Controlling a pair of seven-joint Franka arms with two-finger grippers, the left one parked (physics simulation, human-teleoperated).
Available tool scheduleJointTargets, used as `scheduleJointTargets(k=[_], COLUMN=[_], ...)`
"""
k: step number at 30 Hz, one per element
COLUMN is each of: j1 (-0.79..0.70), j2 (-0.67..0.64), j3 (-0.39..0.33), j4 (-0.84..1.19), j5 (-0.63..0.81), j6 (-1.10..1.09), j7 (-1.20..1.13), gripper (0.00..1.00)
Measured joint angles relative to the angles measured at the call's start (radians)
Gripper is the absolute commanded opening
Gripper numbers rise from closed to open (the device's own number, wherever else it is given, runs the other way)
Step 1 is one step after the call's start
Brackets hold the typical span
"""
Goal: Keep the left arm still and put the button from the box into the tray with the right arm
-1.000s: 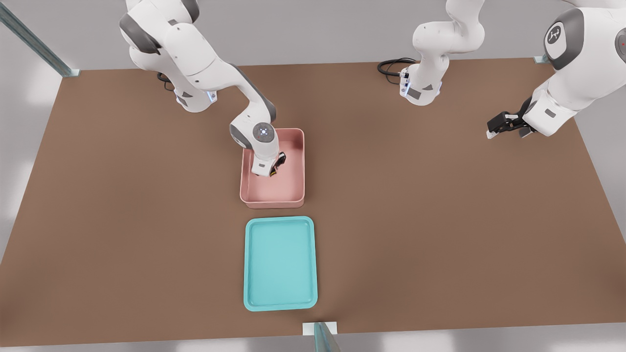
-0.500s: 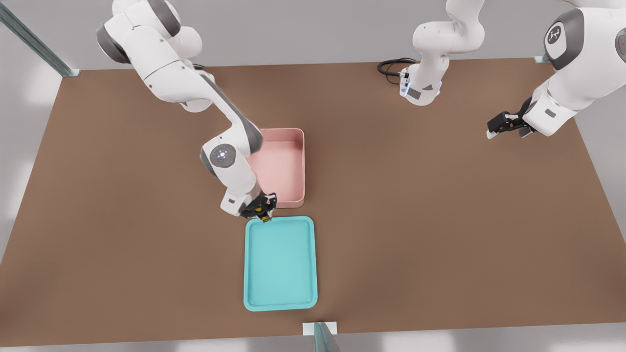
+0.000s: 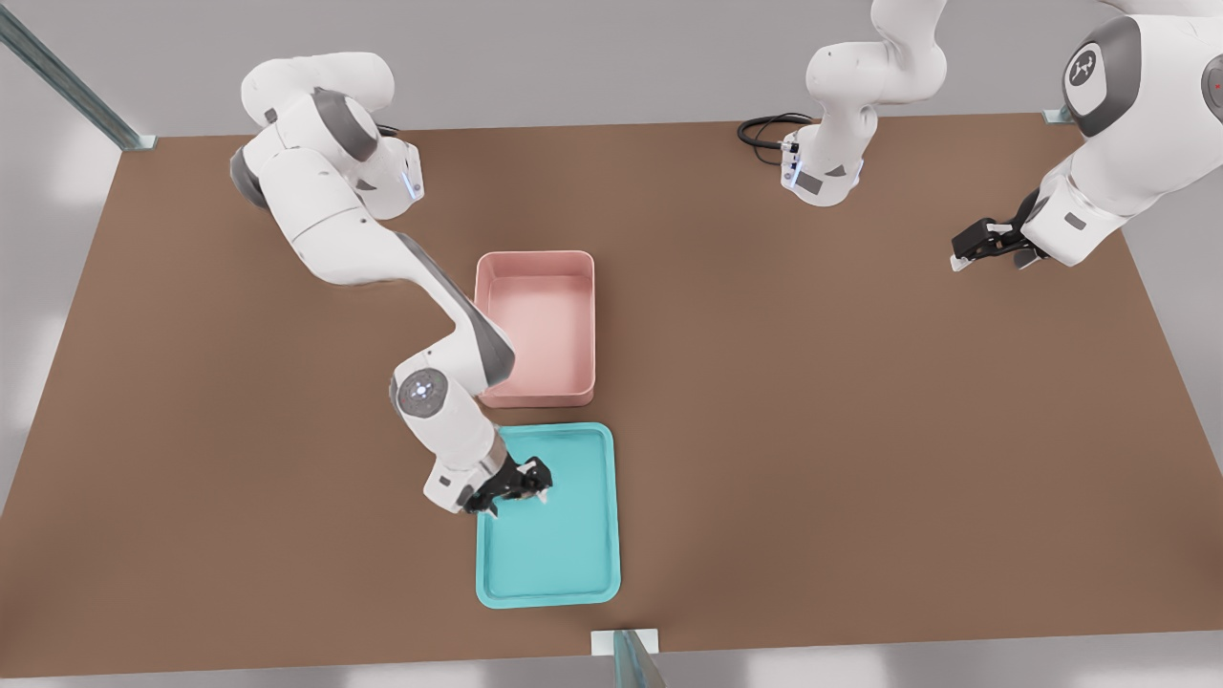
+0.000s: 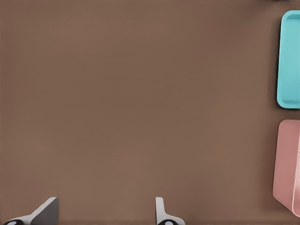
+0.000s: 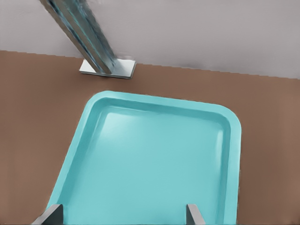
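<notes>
brown table [image 3: 860, 430], pink box [image 3: 585, 325], turquoise tray [image 3: 611, 535]

The gripper [image 3: 517, 489] hangs open over the tray [image 3: 592, 535]; beside the tray, the box [image 3: 585, 315] walls block

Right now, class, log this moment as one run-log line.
gripper: open, over tray, box-side half | button: not visible | box: nothing visible inside

Not showing anywhere: the button. Cutting off the gripper [image 3: 516, 489] fingertips [image 5: 52, 214] at the right wrist view's lower edge; in the front view, the arm covering the tray [image 3: 583, 564] rim's upper-left corner.
</notes>
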State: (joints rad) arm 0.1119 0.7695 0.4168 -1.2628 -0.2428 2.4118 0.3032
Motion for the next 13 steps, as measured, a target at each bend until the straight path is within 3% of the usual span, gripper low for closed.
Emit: scheduleJointTargets(k=[2, 3, 6, 10, 13], j1=[-0.212, -0.254, -0.237, -0.207, -0.16], j2=[-0.139, -0.225, -0.456, -0.645, -0.674], j3=[0.079, 0.037, -0.195, -0.291, -0.344], j4=[0.022, 0.036, 0.006, -0.144, -0.185], j5=[-0.004, -0.01, 0.046, 0.123, 0.149], j6=[-0.231, -0.357, -0.642, -0.845, -0.92], j7=[-0.041, -0.068, -0.143, -0.211, -0.249], gripper=[1.0, 1.0, 1.0, 1.0, 1.0])
